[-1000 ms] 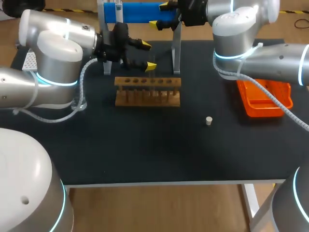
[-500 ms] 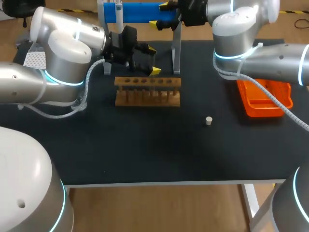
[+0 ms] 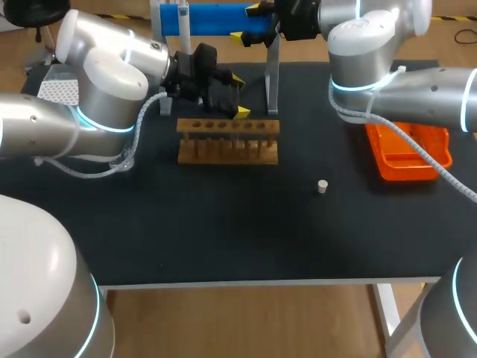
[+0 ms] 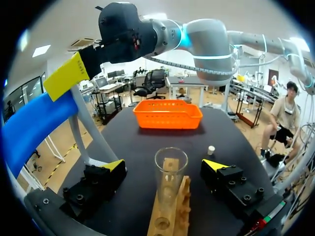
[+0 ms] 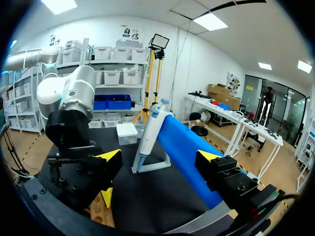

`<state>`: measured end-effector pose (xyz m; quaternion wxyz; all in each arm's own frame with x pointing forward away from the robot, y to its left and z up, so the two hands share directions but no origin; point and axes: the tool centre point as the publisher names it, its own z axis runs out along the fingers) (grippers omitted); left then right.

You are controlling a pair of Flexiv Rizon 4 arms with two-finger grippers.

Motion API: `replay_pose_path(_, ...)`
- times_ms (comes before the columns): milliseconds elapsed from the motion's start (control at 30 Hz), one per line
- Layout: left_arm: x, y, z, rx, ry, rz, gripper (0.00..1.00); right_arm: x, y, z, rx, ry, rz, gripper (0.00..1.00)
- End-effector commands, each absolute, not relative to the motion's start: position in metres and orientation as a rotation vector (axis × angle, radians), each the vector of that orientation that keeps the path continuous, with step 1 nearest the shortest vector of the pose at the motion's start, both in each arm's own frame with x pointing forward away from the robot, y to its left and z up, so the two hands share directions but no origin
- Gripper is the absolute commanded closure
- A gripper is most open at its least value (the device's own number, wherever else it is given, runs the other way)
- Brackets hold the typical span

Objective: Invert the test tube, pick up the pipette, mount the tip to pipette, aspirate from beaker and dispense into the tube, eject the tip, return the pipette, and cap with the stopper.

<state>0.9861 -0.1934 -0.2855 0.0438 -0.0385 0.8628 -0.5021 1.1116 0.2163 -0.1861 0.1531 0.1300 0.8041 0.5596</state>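
Note:
A clear glass test tube (image 4: 170, 183) stands mouth-up in the wooden rack (image 3: 227, 141), also seen under the gripper as rack (image 4: 171, 218). My left gripper (image 4: 164, 165) is open, its yellow-tipped fingers well apart on either side of the tube and not touching it. In the head view the left gripper (image 3: 238, 95) hangs over the rack's back edge. My right gripper (image 3: 246, 22) is open at the back by the blue stand bar (image 5: 184, 152). The pipette (image 5: 149, 132) hangs on that stand ahead of the right gripper (image 5: 160, 157). A small white stopper (image 3: 322, 186) lies on the mat.
An orange tray (image 3: 408, 154) sits at the right, beyond the rack in the left wrist view (image 4: 168, 113). A white tip box (image 5: 127, 132) stands to the left of the pipette stand. The stand's metal legs (image 3: 273, 78) rise just behind the rack.
My left gripper has swung right and turned, coming over the rack so that its fingers now flank the test tube. The right arm has kept still.

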Motion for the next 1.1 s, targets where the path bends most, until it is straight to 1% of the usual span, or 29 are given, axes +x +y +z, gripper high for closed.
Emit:
replay_pose_path(33,0.989,-0.196,-0.289,-0.112,2.651,-1.52,0.0,1.112,0.215,-0.185,0.371,2.312,1.605,0.0)
replay_pose_path(1100,0.985,-0.203,-0.304,-0.075,2.696,-1.447,0.0,1.112,0.215,-0.185,0.371,2.312,1.605,0.0)
